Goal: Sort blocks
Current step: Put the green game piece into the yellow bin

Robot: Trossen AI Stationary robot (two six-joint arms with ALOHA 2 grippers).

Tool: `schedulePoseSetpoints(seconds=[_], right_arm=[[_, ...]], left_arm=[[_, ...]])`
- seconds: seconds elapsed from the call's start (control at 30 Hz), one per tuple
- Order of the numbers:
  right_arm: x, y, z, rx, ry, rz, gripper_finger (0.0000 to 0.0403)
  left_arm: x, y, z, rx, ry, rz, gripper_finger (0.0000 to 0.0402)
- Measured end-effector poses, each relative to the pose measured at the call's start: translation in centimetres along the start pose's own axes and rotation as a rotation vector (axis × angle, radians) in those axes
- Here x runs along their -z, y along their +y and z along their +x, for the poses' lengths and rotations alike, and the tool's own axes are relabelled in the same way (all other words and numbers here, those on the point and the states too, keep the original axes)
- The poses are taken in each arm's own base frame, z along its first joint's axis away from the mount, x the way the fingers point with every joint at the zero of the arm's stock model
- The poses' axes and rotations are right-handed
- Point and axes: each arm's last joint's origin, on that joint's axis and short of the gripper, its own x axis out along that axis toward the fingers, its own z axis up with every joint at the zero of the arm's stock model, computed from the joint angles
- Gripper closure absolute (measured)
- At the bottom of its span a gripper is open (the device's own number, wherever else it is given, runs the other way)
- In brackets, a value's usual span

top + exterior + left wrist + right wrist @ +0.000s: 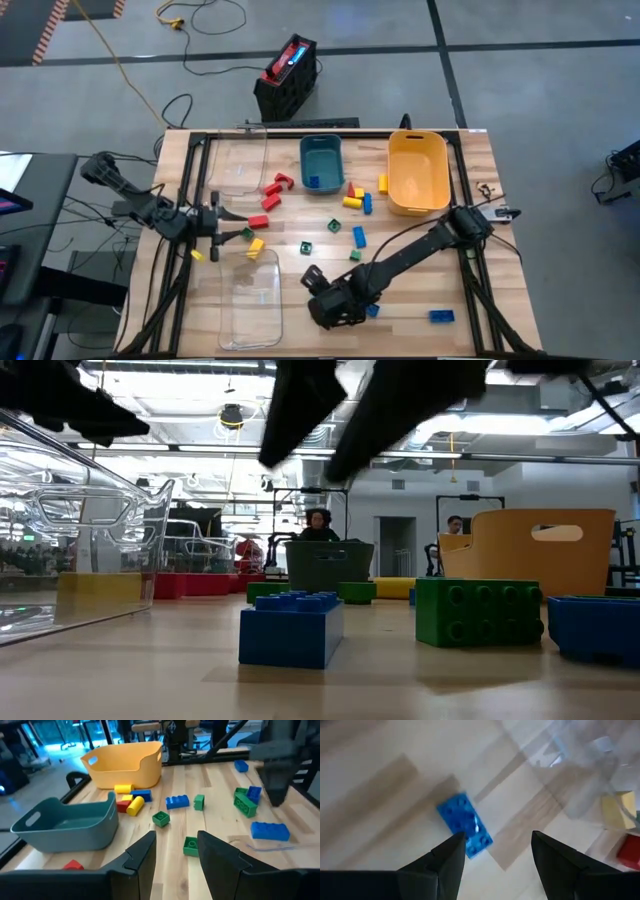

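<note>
Small blocks in red, yellow, green and blue lie scattered over the middle of the table (330, 300). My right gripper (497, 852) is open and empty, held above a blue brick (465, 826) that lies flat on the table, just ahead of one finger. The gripper (318, 285) hides this brick in the high view; it shows in the low view (290, 628) and in the left wrist view (270, 830). My left gripper (177, 857) is open and empty at the table's left (230, 226), with a small green block (190, 845) lying just ahead of it.
A teal bin (322, 162) and a yellow bin (417, 170) stand at the far side. One clear tray (240, 165) lies far left, another (250, 295) near left, beside my right gripper. Two more blue bricks (441, 316) (372, 311) lie near the front edge.
</note>
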Motion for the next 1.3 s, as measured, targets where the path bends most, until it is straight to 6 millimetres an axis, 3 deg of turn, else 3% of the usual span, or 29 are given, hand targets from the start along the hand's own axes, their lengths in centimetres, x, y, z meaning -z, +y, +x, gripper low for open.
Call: schedulePoseSetpoints(seconds=[0.27, 0.4, 0.53, 0.73, 0.97, 1.3], right_arm=[[1.5, -1.4, 1.0, -0.089, 0.013, -0.146, 0.0164], [2.4, -2.4, 1.3, -0.134, 0.016, -0.126, 0.0164], [2.5, -2.2, 1.3, -0.159, 0.016, -0.114, 0.0164], [2.9, -1.6, 0.5, -0.239, 0.09, 0.19, 0.0164], [2.9, -0.1, 0.2, -0.269, 0.186, 0.422, 0.0164], [3.8, 0.8, 1.5, -0.265, 0.26, 0.574, 0.0164]], left_arm=[[-1.2, 0.3, -0.4, -0.026, 0.004, -0.064, 0.0262], [-1.3, 0.4, -0.5, -0.031, 0.002, -0.076, 0.0262], [-1.1, 0.4, -0.5, -0.033, 0.016, -0.088, 0.0262], [-0.5, 0.5, -0.5, -0.041, 0.063, -0.087, 0.0262], [-0.6, 0.5, -0.5, -0.039, 0.059, -0.065, 0.0262], [-0.6, 0.5, -0.5, -0.039, 0.059, -0.054, 0.0262]])
